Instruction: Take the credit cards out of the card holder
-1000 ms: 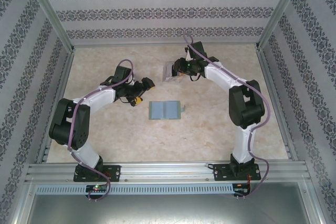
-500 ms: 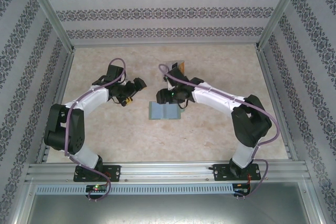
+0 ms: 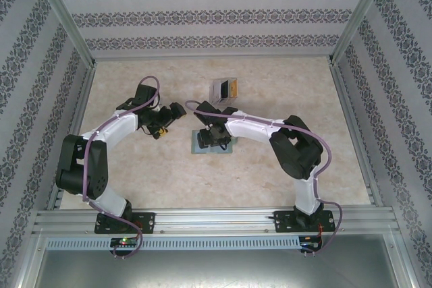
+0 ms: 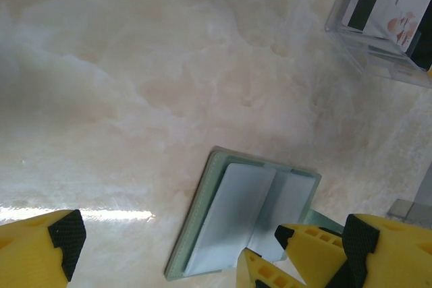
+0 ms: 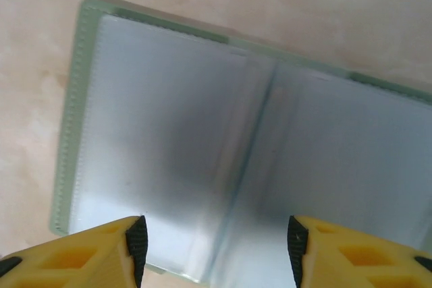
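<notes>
The card holder (image 3: 198,146) lies open and flat on the table, its grey-green edge framing the pale blue-grey lining (image 5: 169,119). No credit card shows in its pockets. My right gripper (image 3: 212,134) hangs open just above it, with the fold (image 5: 250,166) centred between its fingertips (image 5: 135,241). My left gripper (image 3: 174,116) is open to the wallet's left, off the table, holding nothing. In the left wrist view the card holder (image 4: 229,207) lies ahead, with the right gripper's yellow fingers (image 4: 310,244) over its near right corner.
A clear plastic tray (image 3: 225,89) stands behind the wallet with black and orange pieces upright in it. In the left wrist view the tray (image 4: 388,28) holds flat pieces, one with a black stripe. Metal frame rails edge the marbled table (image 3: 290,99).
My right arm has swung from the tray at the back down and forward over the open wallet. The left gripper has drawn back a little to the left.
</notes>
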Motion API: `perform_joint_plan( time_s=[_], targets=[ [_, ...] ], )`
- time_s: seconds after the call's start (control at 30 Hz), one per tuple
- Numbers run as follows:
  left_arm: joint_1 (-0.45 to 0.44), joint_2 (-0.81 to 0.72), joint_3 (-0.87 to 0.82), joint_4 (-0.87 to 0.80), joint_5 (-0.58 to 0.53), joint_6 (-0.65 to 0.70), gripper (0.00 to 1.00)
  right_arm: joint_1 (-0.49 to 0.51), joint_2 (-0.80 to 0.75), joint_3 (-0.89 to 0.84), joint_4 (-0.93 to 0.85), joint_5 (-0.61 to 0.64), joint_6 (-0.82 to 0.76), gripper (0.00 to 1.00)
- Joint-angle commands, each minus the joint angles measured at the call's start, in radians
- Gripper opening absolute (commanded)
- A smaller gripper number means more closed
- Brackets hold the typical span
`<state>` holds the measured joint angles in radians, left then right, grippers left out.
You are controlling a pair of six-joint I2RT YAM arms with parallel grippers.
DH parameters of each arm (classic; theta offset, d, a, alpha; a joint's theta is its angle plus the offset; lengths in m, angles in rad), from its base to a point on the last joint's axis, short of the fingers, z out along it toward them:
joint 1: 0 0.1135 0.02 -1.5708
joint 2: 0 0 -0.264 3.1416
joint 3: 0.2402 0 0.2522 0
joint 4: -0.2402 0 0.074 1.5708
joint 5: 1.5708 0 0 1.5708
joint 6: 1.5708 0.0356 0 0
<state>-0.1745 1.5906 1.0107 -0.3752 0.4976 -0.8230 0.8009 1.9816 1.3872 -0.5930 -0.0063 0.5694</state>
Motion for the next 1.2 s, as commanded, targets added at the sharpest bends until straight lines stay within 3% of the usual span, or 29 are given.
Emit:
perform_joint_plan(
  time_s=[0.0,0.4,0.6,0.73,1.17],
  targets=[
    [0.013,-0.013,-0.015,-0.014,0.031,0.031,0.98,0.0,0.025,0.037,-0.069,0.07,-0.017,0.57],
    [-0.011,0.052,-0.024,0.039,0.138,0.04,0.72,-0.02,0.075,0.014,-0.082,0.091,-0.016,0.5],
    [-0.068,0.122,0.028,0.04,0.169,0.055,0.5,-0.033,0.073,-0.02,-0.061,0.072,-0.009,0.45],
    [-0.119,0.165,0.077,0.001,0.129,0.084,0.36,-0.043,0.072,-0.033,-0.048,0.059,-0.003,0.43],
    [-0.186,0.256,0.121,-0.078,0.056,0.131,0.33,-0.051,0.067,-0.048,-0.028,0.035,0.004,0.41]
  ],
)
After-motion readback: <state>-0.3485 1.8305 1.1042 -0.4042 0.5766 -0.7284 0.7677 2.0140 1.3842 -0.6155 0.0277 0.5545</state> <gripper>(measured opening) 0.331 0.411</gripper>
